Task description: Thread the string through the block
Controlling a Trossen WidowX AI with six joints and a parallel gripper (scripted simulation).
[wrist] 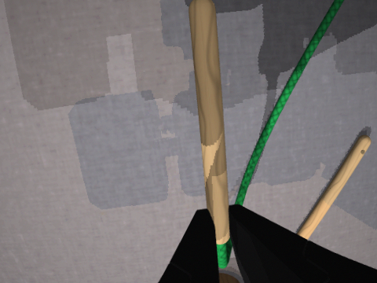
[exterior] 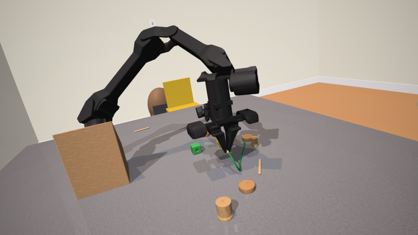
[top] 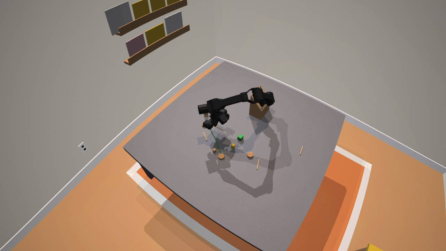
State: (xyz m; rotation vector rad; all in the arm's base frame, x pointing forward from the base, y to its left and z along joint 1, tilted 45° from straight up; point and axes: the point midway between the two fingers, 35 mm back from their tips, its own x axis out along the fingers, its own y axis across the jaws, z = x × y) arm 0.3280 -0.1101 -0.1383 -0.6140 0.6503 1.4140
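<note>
My gripper [exterior: 227,150] [wrist: 220,212] is shut on the string's thin wooden stick [top: 220,128] [wrist: 210,90], gripping it near its string end, low over the table. The stick's far part points to the top of the wrist view and is hidden behind the fingers in the exterior view. The green string [top: 215,140] [exterior: 242,154] [wrist: 283,98] sags from the stick, then runs to the round wooden button [top: 221,156] [exterior: 247,136]. The green block [top: 240,137] [exterior: 195,148] sits on the table with a hole showing in its side, apart from the stick and gripper. It is outside the wrist view.
A loose stick [top: 205,136] [exterior: 259,166] [wrist: 334,189] lies near the gripper. A yellow cylinder [top: 232,146] and a wooden disc [top: 250,154] stand near the block. A wooden cylinder [top: 214,150] [exterior: 254,141] is beside the button. Another disc [exterior: 247,186] and peg [exterior: 224,208] stand nearby.
</note>
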